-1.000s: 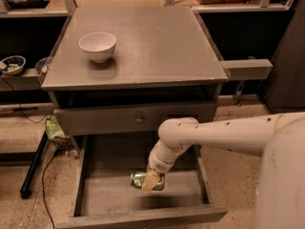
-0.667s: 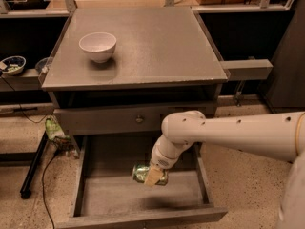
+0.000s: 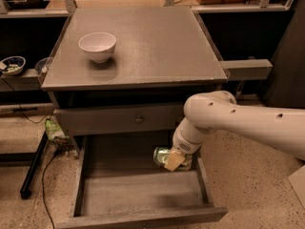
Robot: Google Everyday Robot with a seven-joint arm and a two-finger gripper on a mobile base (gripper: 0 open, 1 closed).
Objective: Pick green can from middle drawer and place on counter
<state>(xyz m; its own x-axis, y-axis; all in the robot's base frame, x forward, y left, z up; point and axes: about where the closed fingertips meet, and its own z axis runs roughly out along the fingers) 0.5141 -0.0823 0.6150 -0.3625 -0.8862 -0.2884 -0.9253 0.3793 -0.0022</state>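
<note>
Camera view. The gripper is low in the middle drawer, near its back right corner. Its fingers are clamped on the green can, which appears to sit sideways in the grip.

- The closed drawer front hangs right above. Lift straight up and you may knock the can loose.
- The dented, shiny metal could slip.
- On the counter, keep clear of the white bowl by the left edge.
</note>
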